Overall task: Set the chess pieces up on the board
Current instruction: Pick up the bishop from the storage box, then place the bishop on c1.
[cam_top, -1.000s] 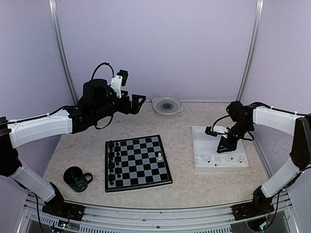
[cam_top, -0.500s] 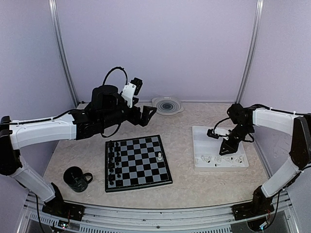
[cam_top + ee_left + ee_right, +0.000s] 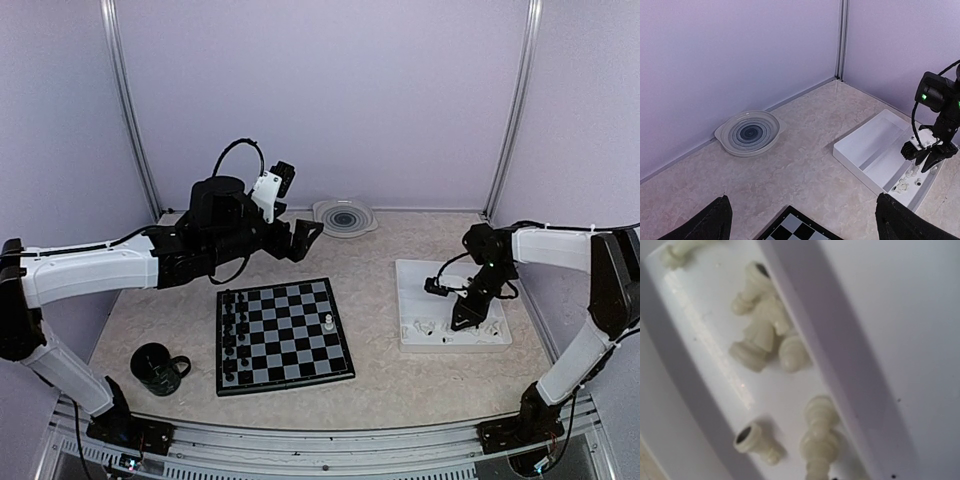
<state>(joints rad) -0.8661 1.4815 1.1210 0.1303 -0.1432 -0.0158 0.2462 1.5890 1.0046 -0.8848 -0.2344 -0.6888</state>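
Right fingers [image 3: 931, 161] hang low over the tray's [image 3: 420, 275] near compartment, where white pieces [image 3: 765, 335] lie tumbled and touching, spread not resolvable from these views; risk: pinching two at once or flicking one out; left fingers [image 3: 710, 225] gape wide beyond the board [image 3: 285, 335].

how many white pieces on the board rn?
1: a lone white piece stands on the board, near its right edge. The other white pieces lie in the tray. Nothing covers the board, so none seems hidden.

board [image 3: 290, 345] centre | tray [image 3: 415, 275] right of board, chess pieces [image 3: 754, 347] in it | mug [image 3: 158, 367] left | dish [image 3: 345, 217] behind
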